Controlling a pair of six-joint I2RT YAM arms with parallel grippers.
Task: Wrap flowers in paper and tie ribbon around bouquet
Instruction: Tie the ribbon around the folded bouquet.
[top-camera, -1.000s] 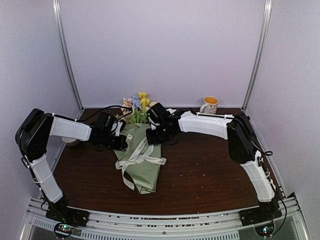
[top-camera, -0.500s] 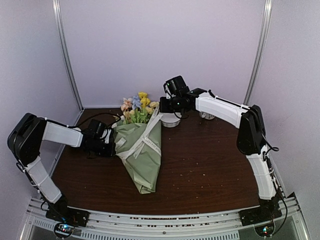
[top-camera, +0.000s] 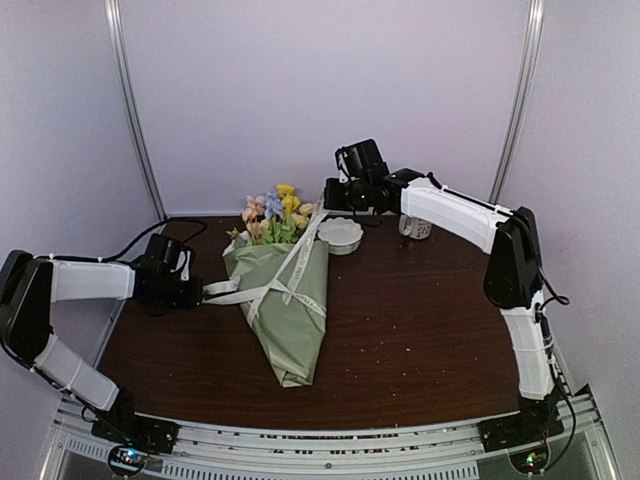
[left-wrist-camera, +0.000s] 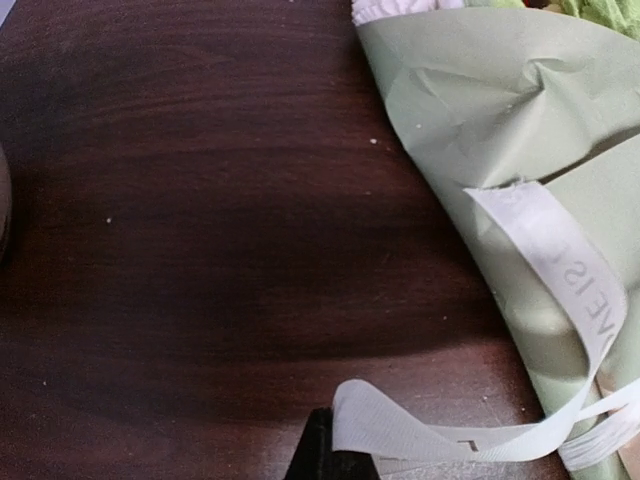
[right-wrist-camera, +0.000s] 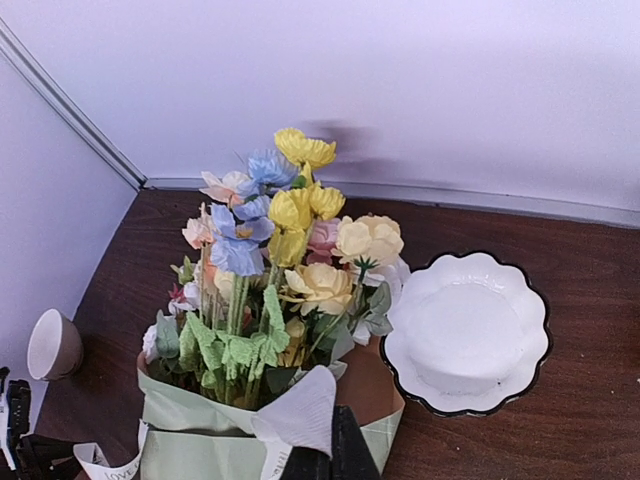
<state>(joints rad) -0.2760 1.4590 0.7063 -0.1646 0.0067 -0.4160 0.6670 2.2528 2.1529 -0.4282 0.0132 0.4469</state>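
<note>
Sage-green paper-cone bouquet (top-camera: 290, 330) lies mid dark wood worktop (top-camera: 420, 335), pastel blossoms (top-camera: 275, 205) at far end. L claw (top-camera: 200, 293), low at left, pressed together pinching 1 tail of cream-white printed ribbon (left-wrist-camera: 560, 265); R claw (top-camera: 325, 204), raised at far side, pinches other tail. White scalloped bowl (top-camera: 340, 236) just right of blossoms.
</note>
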